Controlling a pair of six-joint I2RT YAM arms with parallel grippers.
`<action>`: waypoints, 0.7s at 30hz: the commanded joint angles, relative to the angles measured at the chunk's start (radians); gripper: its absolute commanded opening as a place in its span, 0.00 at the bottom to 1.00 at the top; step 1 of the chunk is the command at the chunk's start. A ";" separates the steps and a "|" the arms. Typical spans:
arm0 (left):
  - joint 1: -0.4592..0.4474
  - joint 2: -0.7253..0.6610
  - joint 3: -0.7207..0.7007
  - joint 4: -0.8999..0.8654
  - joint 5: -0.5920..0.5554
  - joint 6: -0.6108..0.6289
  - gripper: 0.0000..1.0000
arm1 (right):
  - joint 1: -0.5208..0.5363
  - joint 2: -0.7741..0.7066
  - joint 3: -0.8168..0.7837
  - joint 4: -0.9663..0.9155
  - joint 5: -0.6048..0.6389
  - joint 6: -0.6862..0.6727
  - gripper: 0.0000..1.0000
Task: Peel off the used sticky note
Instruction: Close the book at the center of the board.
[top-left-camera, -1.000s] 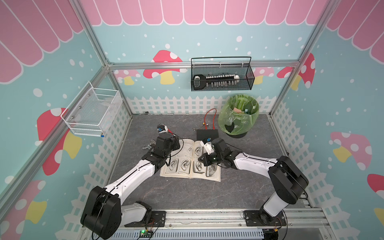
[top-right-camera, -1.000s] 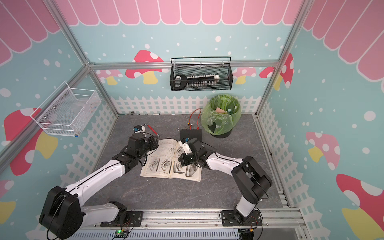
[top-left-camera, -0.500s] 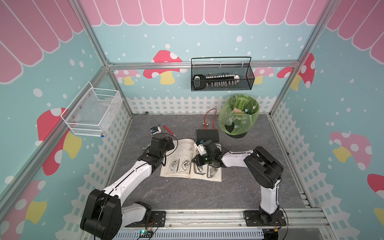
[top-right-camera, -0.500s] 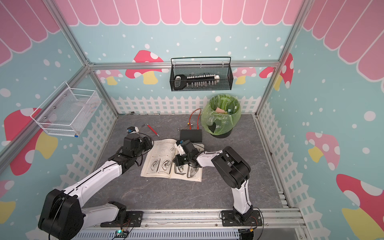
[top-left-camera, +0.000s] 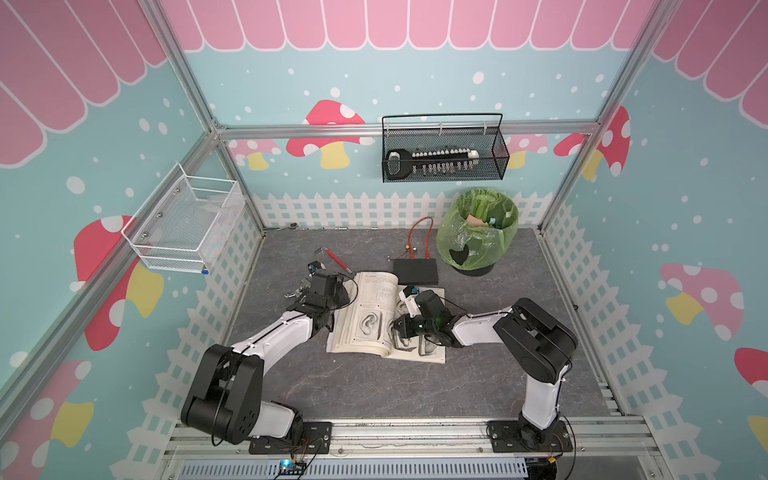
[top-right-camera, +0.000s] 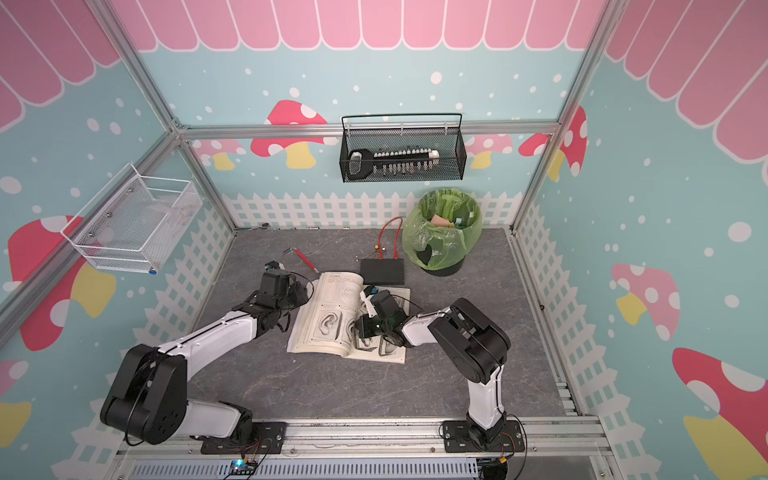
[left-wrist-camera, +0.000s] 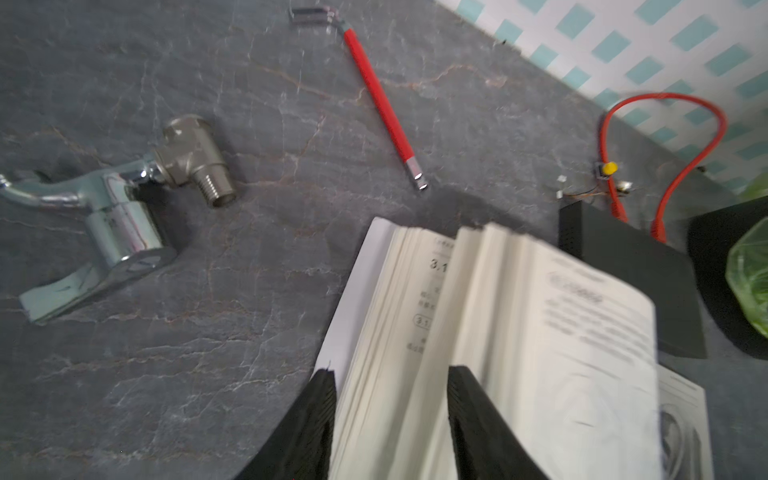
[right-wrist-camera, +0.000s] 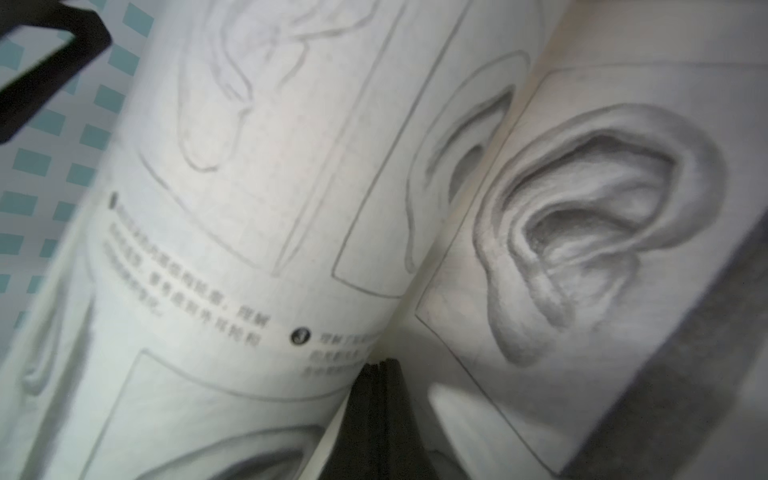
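Both top views: book spine front-back; left gripper parted above pgs, right gripper clenched.

Right hand on open book, left hand beside it.

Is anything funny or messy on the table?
Yes. A shiny metal tap lies loose on the table near the open book, joined to no pipe. The book's pages stand fanned up instead of lying flat.
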 joint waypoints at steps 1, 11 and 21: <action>0.008 0.040 0.019 -0.023 0.013 -0.021 0.47 | -0.002 0.063 -0.076 -0.165 0.060 0.035 0.00; 0.045 0.176 0.040 -0.059 0.004 -0.063 0.46 | -0.004 0.018 -0.113 -0.171 0.078 0.043 0.00; 0.092 0.232 0.068 -0.091 -0.078 -0.066 0.04 | -0.005 -0.026 -0.151 -0.161 0.076 0.051 0.00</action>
